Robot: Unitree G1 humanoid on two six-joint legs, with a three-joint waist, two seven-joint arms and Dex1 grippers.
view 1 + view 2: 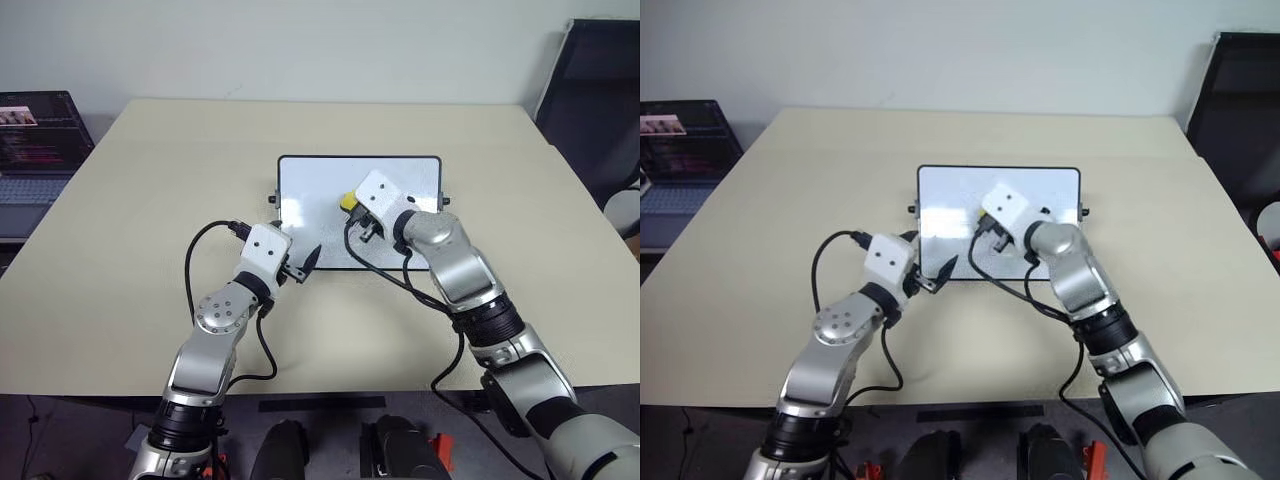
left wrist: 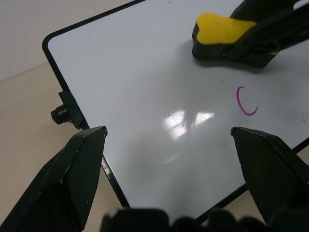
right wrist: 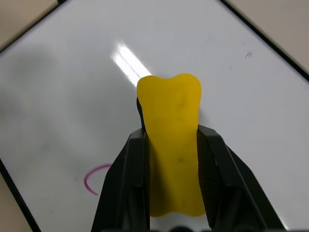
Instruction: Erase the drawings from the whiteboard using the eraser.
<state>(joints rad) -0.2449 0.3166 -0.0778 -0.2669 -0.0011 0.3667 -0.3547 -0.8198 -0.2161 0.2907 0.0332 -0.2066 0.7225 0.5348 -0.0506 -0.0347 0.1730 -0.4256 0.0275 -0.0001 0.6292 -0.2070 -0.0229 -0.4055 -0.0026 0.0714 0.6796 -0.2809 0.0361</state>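
Note:
The whiteboard (image 1: 310, 195) lies flat in the middle of the table, with a black knob (image 2: 62, 114) on its short side. One drawing shows, a small reddish "C" (image 2: 245, 102), also seen as the "C" (image 3: 94, 178). My right gripper (image 3: 172, 133) is shut on the yellow eraser (image 3: 171, 145) and holds it over the board's middle, beyond the "C". The eraser (image 2: 219, 31) has its dark underside facing the board; I cannot tell whether it touches. My left gripper (image 2: 167, 131) stands open at the board's near left corner, holding nothing.
The beige table (image 1: 150, 200) has wide room all around the board. A laptop (image 1: 35, 150) sits off the table's left edge and a black chair (image 1: 600, 100) stands at the far right. Black cables hang from both wrists.

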